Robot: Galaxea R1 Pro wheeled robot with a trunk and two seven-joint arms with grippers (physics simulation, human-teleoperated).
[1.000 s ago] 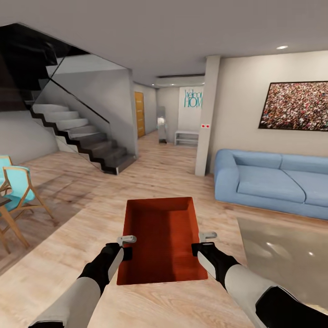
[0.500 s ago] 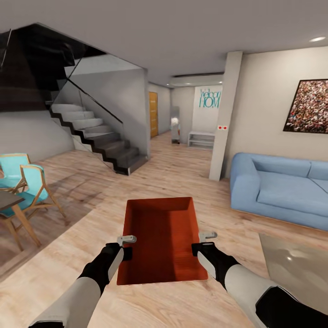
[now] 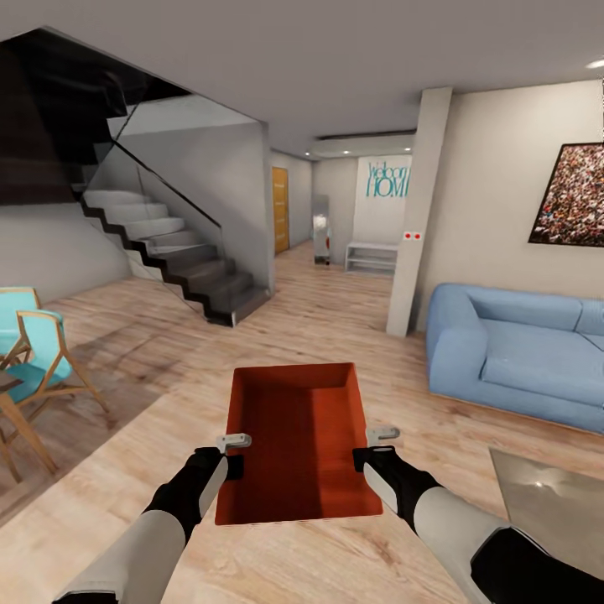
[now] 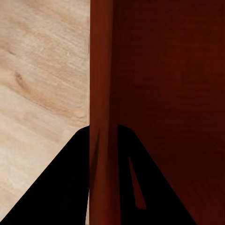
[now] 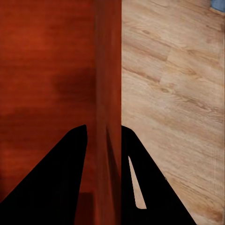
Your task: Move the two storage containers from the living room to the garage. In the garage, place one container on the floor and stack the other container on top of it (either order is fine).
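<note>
I am carrying one red bin (image 3: 298,445) in front of me above the wood floor (image 3: 352,327); its long axis is pointing ahead. The left gripper (image 3: 226,457) and the right gripper (image 3: 376,453) are each clamping one long side wall between their jaws.

Light plank floor (image 3: 335,335), dark staircase (image 3: 176,260), blue sofa (image 3: 520,352), turquoise chairs (image 3: 33,352).

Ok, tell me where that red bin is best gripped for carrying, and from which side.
Grip the storage container by its two long side walls, one gripper per side, coming in from outside at mid-length. The walls are low, plain and thin enough to pinch, as the left gripper and right gripper do now, each straddling a wall, which seems to keep the bin level.
</note>
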